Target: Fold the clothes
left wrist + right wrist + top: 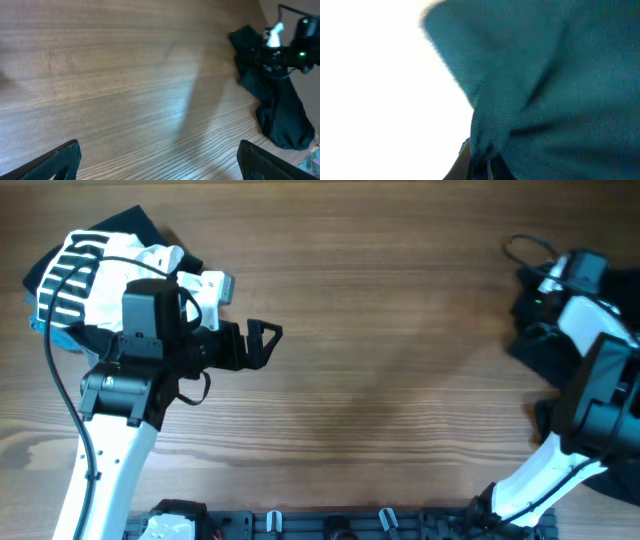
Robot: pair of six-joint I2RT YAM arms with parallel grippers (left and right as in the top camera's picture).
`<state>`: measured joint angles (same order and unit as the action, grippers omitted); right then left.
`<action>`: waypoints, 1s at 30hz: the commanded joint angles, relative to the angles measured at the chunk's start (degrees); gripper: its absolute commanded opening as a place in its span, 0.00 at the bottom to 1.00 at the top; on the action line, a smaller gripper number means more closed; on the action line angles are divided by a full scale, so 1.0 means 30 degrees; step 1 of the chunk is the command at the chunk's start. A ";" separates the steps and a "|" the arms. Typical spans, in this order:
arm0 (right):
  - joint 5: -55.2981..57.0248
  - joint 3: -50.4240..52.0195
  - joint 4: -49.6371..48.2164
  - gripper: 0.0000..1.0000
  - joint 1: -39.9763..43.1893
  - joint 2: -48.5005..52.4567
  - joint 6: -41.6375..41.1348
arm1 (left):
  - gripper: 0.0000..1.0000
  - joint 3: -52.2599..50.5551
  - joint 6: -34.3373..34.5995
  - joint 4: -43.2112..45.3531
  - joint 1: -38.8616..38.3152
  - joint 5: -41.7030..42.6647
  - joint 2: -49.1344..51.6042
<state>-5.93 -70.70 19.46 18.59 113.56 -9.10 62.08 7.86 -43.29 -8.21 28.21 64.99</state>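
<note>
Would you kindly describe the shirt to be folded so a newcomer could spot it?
On the wooden table, look to the right edge beneath the right arm. The black T-shirt lies crumpled there, plain, unlike the white black-striped garment at the far left.

Overhead downward, left wrist high above table [100,75], right wrist against clothes [560,75]

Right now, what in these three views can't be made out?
- Overhead: black T-shirt lies mostly under the right arm and is cut off by the right edge; its layout is unclear.
- Right wrist: blurred fabric fills the frame, left side blown out white; right gripper barely shows.
- Overhead: striped garment partly hidden by the left arm.
</note>
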 commanded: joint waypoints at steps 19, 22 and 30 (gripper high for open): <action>-0.2084 -0.0299 0.2011 0.74 -1.7493 -0.5763 -0.3147 | 1.00 0.3096 0.0109 0.0481 -0.0087 -0.6936 -0.4065; -0.1661 -0.0299 0.2667 0.75 -1.5730 -0.7257 -0.4044 | 1.00 0.3096 0.0109 -0.0058 -0.0415 -0.6936 -0.2987; -0.4109 -0.0299 0.6054 0.76 -0.8728 -1.1001 -0.5158 | 1.00 0.3096 0.0117 -0.0058 -0.3016 -0.5880 0.2244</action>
<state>-14.46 -70.89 32.67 -15.57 84.99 -22.61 70.94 7.86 -44.01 -14.31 8.21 66.41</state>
